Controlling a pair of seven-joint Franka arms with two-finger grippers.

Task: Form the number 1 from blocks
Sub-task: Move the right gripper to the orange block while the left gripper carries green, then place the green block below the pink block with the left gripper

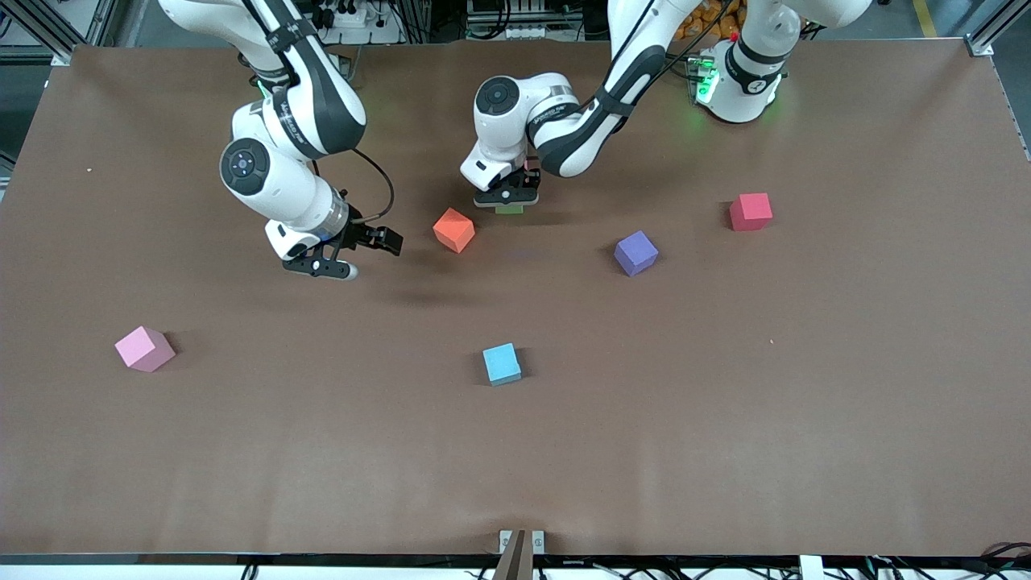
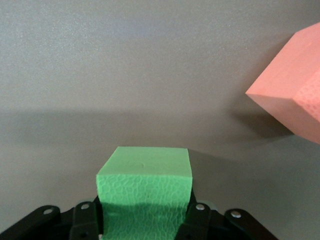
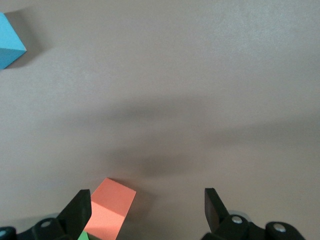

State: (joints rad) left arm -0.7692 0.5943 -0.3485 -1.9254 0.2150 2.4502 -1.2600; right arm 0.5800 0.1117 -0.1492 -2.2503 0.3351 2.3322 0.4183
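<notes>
I count six blocks: one pink block [image 1: 144,348], one light blue block [image 1: 502,363], one orange block [image 1: 453,229], one purple block [image 1: 635,253], one red block [image 1: 750,211], one green block [image 2: 145,192].

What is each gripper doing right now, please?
Left gripper: opening around the green block, beside the orange block.
Right gripper: open, empty, above the table.
</notes>
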